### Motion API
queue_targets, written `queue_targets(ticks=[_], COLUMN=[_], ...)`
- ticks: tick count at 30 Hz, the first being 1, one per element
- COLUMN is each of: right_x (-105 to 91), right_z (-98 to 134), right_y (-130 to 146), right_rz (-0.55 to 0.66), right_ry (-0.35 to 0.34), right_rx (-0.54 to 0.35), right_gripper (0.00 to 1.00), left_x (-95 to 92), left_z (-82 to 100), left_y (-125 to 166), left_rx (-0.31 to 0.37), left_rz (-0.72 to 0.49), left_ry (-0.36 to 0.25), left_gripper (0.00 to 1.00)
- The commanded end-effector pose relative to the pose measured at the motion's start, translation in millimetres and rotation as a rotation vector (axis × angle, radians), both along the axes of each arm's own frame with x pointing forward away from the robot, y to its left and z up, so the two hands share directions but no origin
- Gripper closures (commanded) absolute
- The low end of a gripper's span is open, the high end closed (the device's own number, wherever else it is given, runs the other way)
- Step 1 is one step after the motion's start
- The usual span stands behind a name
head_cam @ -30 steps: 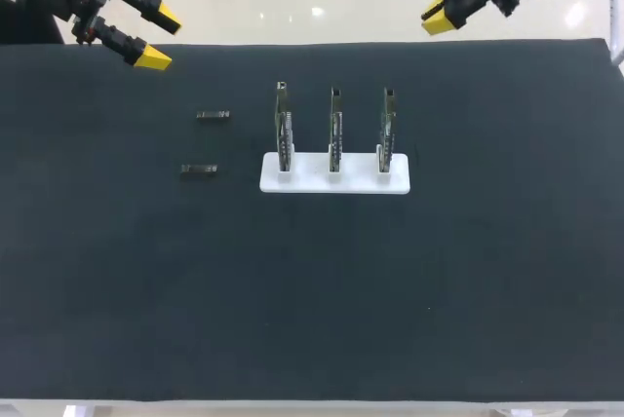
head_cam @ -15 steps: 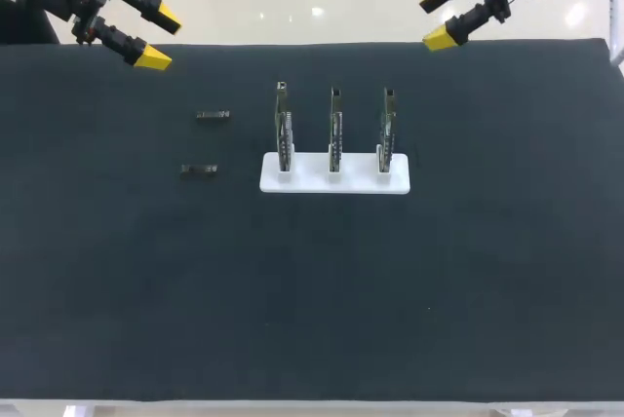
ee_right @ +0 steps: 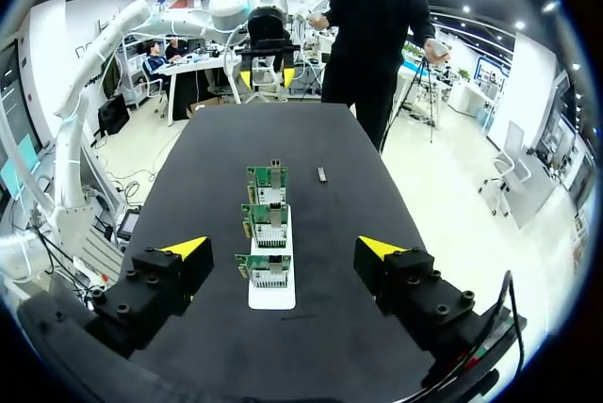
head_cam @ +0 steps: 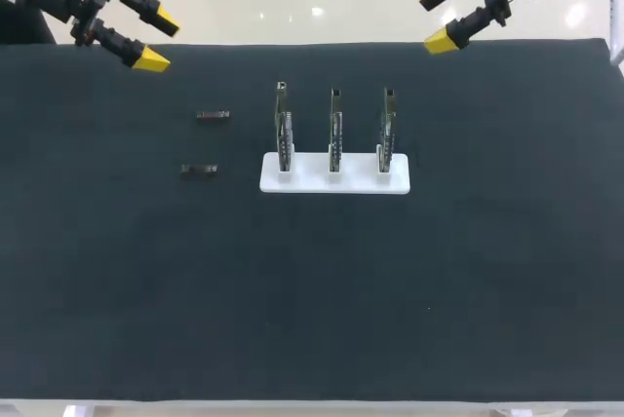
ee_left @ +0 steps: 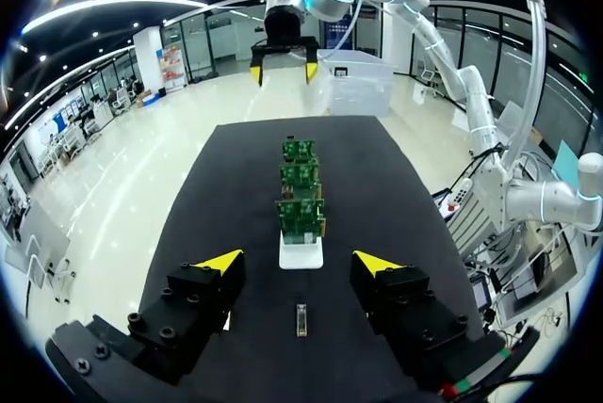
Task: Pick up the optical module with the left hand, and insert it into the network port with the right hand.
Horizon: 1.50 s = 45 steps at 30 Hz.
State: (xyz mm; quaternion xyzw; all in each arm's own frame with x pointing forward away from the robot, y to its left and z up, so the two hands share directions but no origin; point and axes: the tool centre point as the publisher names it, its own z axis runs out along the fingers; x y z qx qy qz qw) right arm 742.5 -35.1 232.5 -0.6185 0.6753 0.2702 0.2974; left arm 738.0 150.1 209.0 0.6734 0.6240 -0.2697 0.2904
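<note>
Black, slim optical module flat on mat; left gripper, right gripper both spread.

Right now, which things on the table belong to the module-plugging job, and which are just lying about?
Job: nearer optical module, farther optical module, left port board, middle port board, right port board, white stand.
Lying about: only the black mat.
</note>
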Motion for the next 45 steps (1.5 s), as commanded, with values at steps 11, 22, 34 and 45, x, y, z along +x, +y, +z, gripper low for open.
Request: queue_targets(ticks=[11, 22, 34, 45], right_x=[-0.6, -0.6, -0.6, -0.6], right_z=[-0.2, -0.2, -0.2, -0.2], right_y=[-0.1, -0.1, -0.1, -0.1], right_rz=[0.000, 0.000, 0.000, 0.000], right_ry=[-0.001, -0.001, -0.001, -0.001], right_rx=[0.002, 0.002, 0.002, 0.002], right_gripper=[0.00, 0.00, 0.00, 0.00], left_x=[2.3, 7.1, 9.6, 9.8], left_z=[-26.6, -78.3, -118.7, -147.8], left_y=[35.7, 39.2, 32.1, 26.5], left_rx=[0.301, 0.514, 0.602, 0.647], left_rz=[0.063, 0.067, 0.066, 0.054], left_ry=[-0.007, 0.011, 0.045, 0.063], left_gripper=[0.00, 0.00, 0.00, 0.00])
